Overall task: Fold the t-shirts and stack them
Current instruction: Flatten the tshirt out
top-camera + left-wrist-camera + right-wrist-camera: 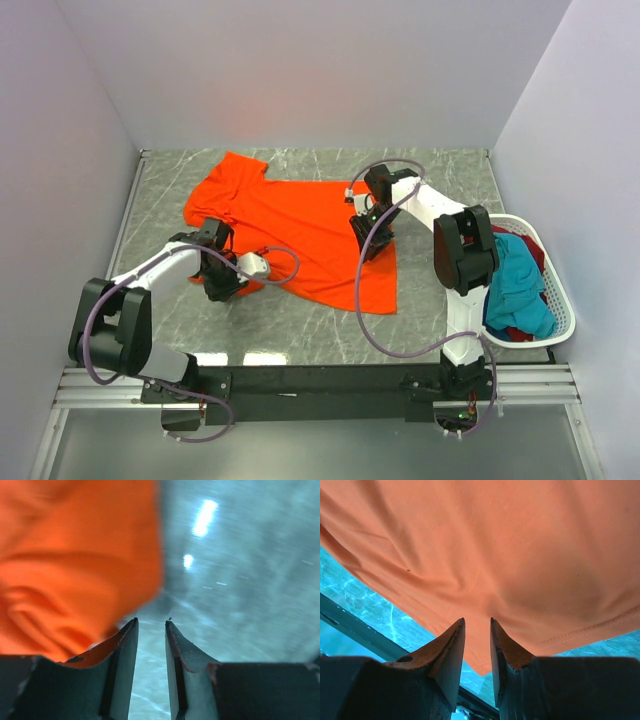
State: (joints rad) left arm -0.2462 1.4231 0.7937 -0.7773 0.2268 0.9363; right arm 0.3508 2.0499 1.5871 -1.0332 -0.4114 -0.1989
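Note:
The bright orange t-shirt [290, 230] lies spread on the grey marble table, one sleeve toward the far left. My left gripper [225, 285] is at the shirt's near left edge. In the left wrist view, the left gripper [151, 622] is narrowly open and empty over bare table, with the orange cloth [75, 565] just left of it. My right gripper [365, 243] is low over the shirt's right part. In the right wrist view, the right gripper [477, 621] is narrowly open with the orange cloth [510, 555] beyond the tips. A teal shirt [515, 285] and a dark red one [530, 245] lie in the basket.
The white plastic basket [563, 300] stands at the right edge of the table beside the right arm. Grey walls close the table in at the back and on both sides. Purple cables loop from both arms over the shirt.

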